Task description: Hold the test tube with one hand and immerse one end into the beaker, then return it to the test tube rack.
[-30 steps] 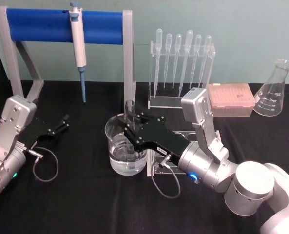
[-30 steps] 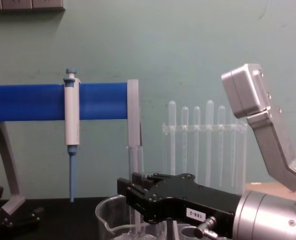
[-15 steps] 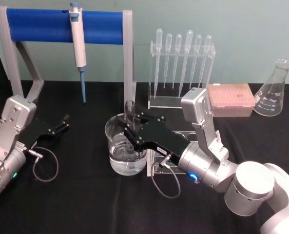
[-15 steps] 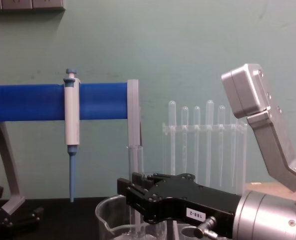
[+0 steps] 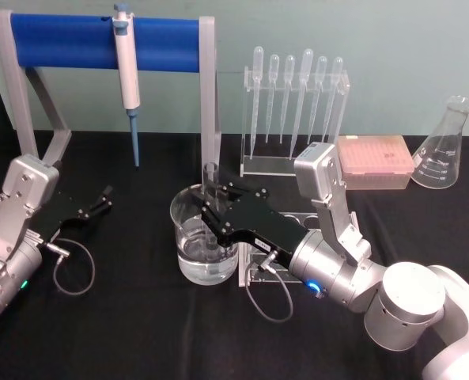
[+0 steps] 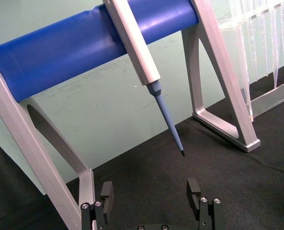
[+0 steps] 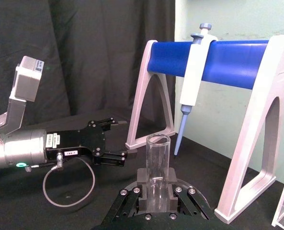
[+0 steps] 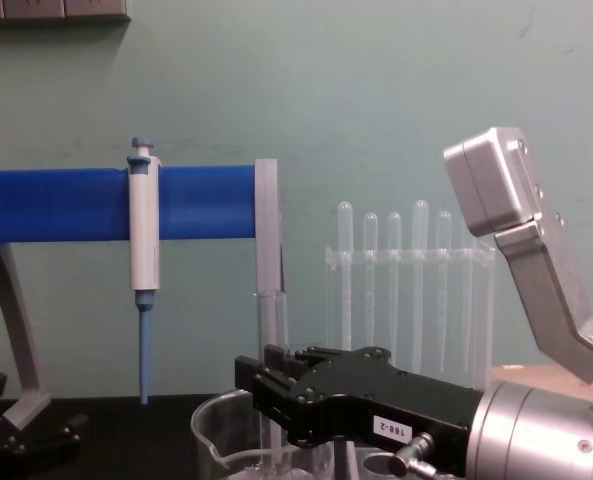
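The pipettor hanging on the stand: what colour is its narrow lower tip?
Blue, below a white body, on the white-and-blue pipettor; the left wrist view shows it best.

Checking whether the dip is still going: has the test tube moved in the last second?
No. In the chest view the test tube stands at the same height beside the grey stand post, held by the right gripper over the beaker.

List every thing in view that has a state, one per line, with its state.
clear glass test tube: upright, gripped, lower end in the beaker's liquid
wide clear glass beaker: upright on the table, partly filled with clear liquid
right gripper: shut on the tube, over the beaker
left gripper: open, empty, parked at the table's left
white-and-blue pipettor: hanging on the blue stand
conical glass flask: upright, looks empty
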